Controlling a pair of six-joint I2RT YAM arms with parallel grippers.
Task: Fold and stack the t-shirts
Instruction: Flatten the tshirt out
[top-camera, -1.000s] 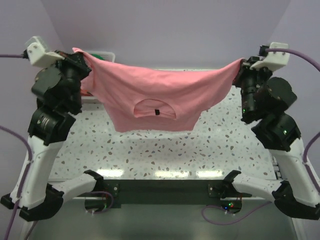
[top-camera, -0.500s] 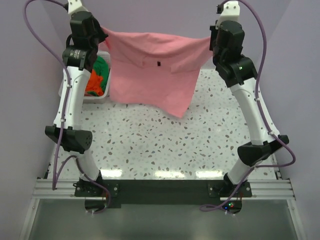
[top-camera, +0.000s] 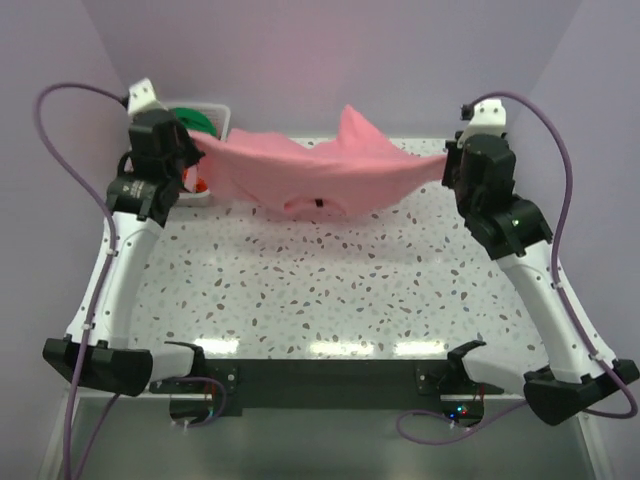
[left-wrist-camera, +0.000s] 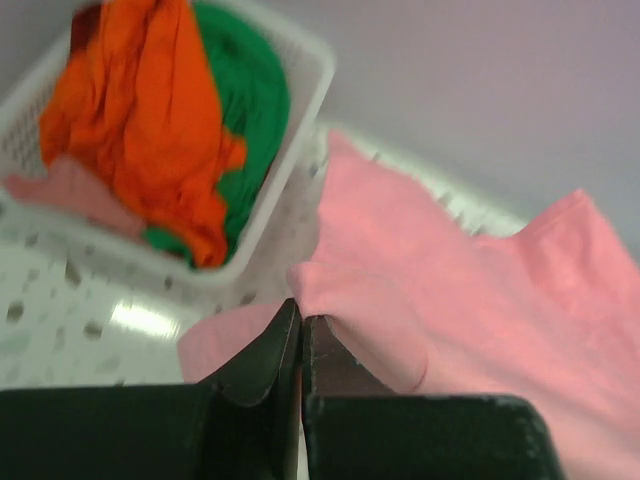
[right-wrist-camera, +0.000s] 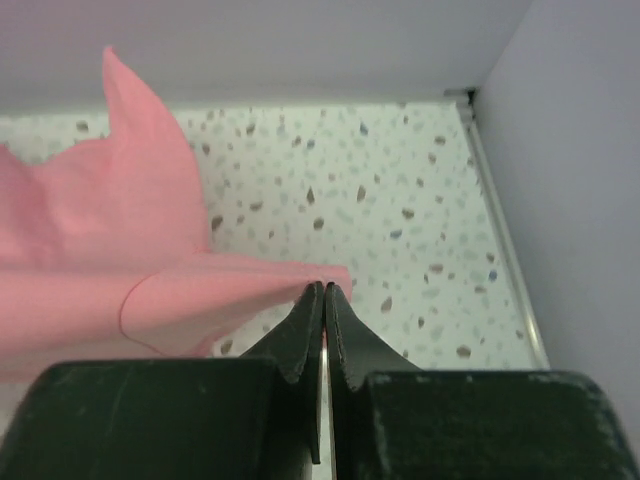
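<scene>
Near side: open room over the speckled table (top-camera: 330, 300) between the arms. Left gripper (left-wrist-camera: 300, 318) is clamped tight on one corner of the pink t-shirt (top-camera: 330, 178), and right gripper (right-wrist-camera: 325, 292) is pinched tight on the opposite corner. Soft cloth is slung between them, sagging mid-span, one flap poking up. Right wrist view shows the table edge meeting the wall. Far left: white slotted basket (left-wrist-camera: 305, 95). Left wrist view shows the crumpled orange t-shirt (left-wrist-camera: 150, 120) and green t-shirt (left-wrist-camera: 255, 100) inside; the top view shows only slivers.

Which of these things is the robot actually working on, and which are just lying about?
For the job: pink t-shirt.
Just lying about: orange t-shirt, green t-shirt, white basket holding these two, speckled table.
</scene>
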